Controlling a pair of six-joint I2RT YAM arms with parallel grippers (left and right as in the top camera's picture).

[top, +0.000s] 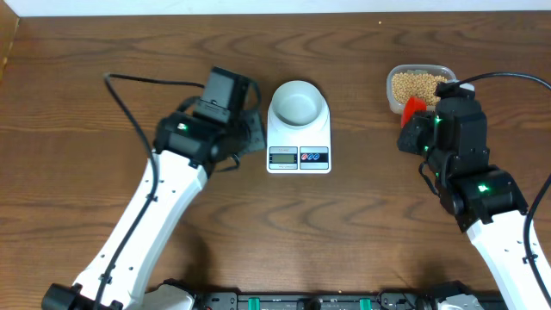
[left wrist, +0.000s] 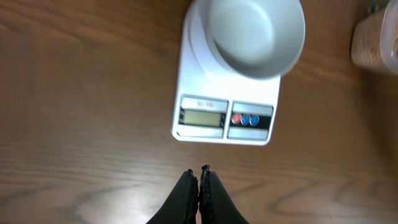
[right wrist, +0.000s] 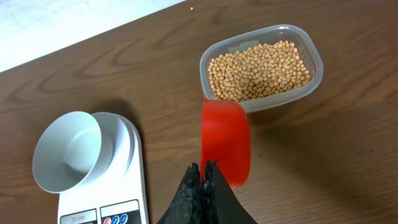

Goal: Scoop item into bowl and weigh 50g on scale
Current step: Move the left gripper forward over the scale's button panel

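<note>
The pale bowl (top: 298,102) stands empty on the white scale (top: 299,156) at the table's middle. Tan beans (top: 417,84) fill a clear tub (top: 442,71) at the back right. My right gripper (top: 411,122) is shut on a red scoop (top: 414,108), held just in front of the tub. In the right wrist view the scoop (right wrist: 225,140) hangs edge-on above the gripper (right wrist: 203,167), close to the tub's (right wrist: 316,59) near wall, with the beans (right wrist: 258,68) beyond. My left gripper (left wrist: 198,169) is shut and empty, over bare wood just short of the scale's (left wrist: 217,134) display end, bowl (left wrist: 255,34) behind.
The white wall strip runs along the table's far edge (top: 258,7). Black cables trail off both arms, one at the left (top: 129,86). The tub's corner (left wrist: 376,40) shows at the right edge of the left wrist view.
</note>
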